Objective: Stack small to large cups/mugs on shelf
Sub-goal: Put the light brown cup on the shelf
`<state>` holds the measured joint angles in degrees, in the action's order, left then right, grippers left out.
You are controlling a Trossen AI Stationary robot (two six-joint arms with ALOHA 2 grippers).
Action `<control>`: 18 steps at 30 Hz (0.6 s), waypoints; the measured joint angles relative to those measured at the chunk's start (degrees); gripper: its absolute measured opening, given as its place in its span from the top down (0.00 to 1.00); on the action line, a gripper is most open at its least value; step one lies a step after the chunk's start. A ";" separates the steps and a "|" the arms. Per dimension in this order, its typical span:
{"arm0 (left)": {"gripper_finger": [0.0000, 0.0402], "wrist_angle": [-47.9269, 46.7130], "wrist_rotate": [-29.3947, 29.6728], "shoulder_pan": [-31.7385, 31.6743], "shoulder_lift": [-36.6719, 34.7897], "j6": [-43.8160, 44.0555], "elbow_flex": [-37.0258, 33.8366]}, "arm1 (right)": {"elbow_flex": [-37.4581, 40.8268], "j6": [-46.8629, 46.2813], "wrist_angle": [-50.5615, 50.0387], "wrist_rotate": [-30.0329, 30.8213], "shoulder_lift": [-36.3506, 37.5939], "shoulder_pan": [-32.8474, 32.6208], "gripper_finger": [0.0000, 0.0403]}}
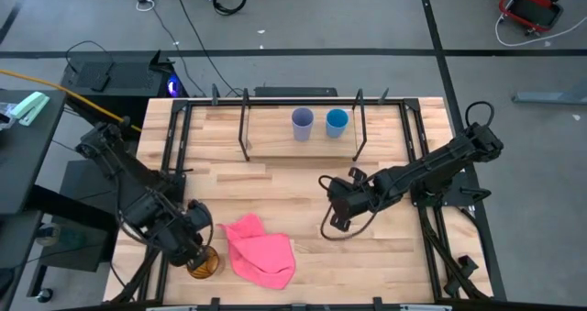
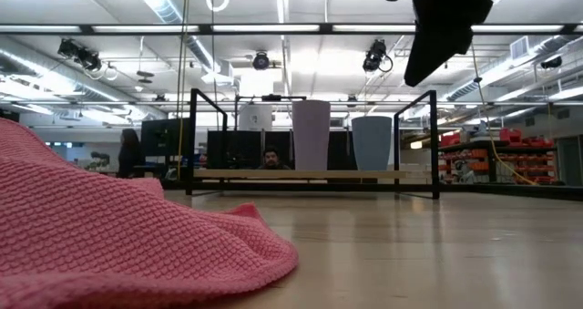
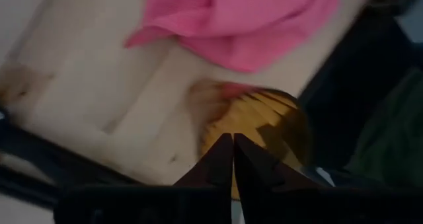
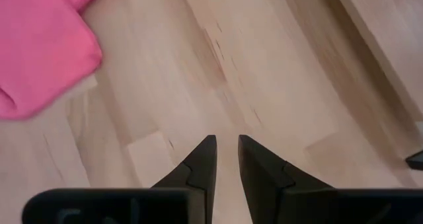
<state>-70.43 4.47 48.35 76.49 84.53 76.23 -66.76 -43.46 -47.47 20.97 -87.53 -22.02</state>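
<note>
Presently the left gripper sits at the lower left of the high view, directly over the amber cup, which stands at the table's front edge just beside the pink cloth. In the left wrist view its jaws are pressed together with no gap between the tips, and the amber cup lies beyond them; whether the rim is pinched between the fingers cannot be told.

The right gripper hangs over bare table in the centre right of the high view, its jaws slightly spread and holding nothing, as the right wrist view confirms.

The lavender cup and the blue cup stand upright side by side on the shelf in the upper centre, close but apart. In the low view the two show the same way on the shelf top.

Assessment: only the amber cup remains off the shelf.

Risks noted:
- If the grip is on the thin rim only, the cup could slip or tilt on lifting.
- The cup stands close to the table edge; a nudge could send it off.
- The cloth touching or near the cup could drag along with it.
- A low carry could strike the shelf frame or topple the standing cups.
</note>
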 joint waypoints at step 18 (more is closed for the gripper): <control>0.86 -1.17 1.41 3.25 2.73 7.95 -0.26 | -0.04 -2.00 0.05 0.02 -0.02 -0.02 0.82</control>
<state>-71.61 5.88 51.59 79.22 92.48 75.96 -66.81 -45.46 -47.42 20.99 -87.55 -22.04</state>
